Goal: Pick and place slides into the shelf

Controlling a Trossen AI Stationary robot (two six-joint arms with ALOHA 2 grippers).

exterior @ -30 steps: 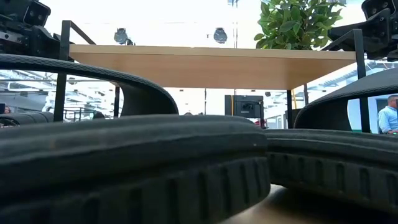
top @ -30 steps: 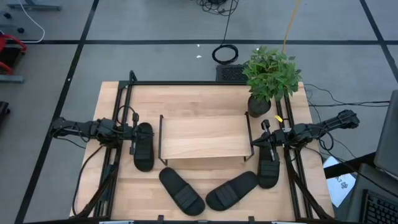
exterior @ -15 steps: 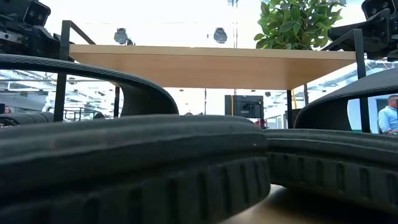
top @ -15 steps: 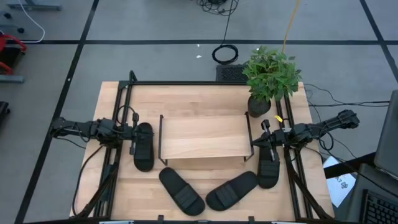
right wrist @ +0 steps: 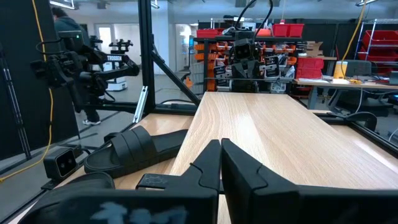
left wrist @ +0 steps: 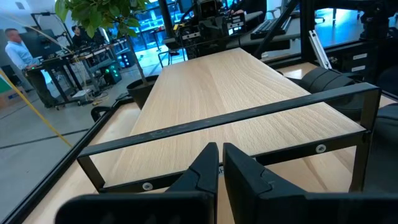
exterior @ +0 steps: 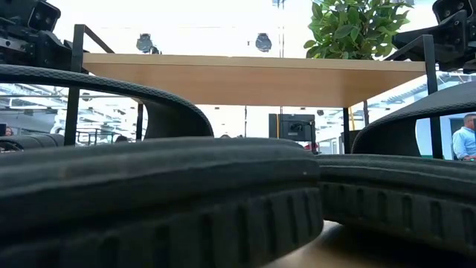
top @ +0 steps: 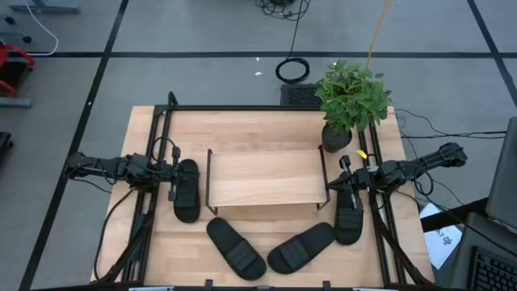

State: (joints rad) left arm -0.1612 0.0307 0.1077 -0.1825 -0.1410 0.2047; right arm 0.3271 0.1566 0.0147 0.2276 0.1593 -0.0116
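1. The left hand (top: 176,172) hovers over the slide at the shelf's left side; its fingers (left wrist: 205,167) are closed with only a slit between them, and they grip nothing.
2. The right hand (top: 346,179) hovers at the far end of the slide on the shelf's right side; its fingers (right wrist: 211,163) are pressed together and hold nothing.
3. Each hand points inward at the shelf (top: 266,176), which stands in the middle of the tabletop (top: 242,121) between the two arms.
4. The left slide (top: 186,190) lies just beside the shelf's left legs, lengthwise along that side.
5. The right slide (top: 349,218) lies just beside the shelf's right legs, reaching toward the tabletop's near edge.
6. Two more slides lie in front of the shelf, near the front edge: one (top: 235,247) angled to the left, the other (top: 300,247) angled to the right, their near ends close together.
7. No slide is on or under the shelf board; in the low view the space beneath it is open, with ribbed black soles (exterior: 163,201) filling the foreground.
8. A potted plant (top: 350,101) stands at the far right corner of the tabletop, near the right hand.
9. A person (exterior: 464,138) shows in the room beyond, at the right edge of the low view.
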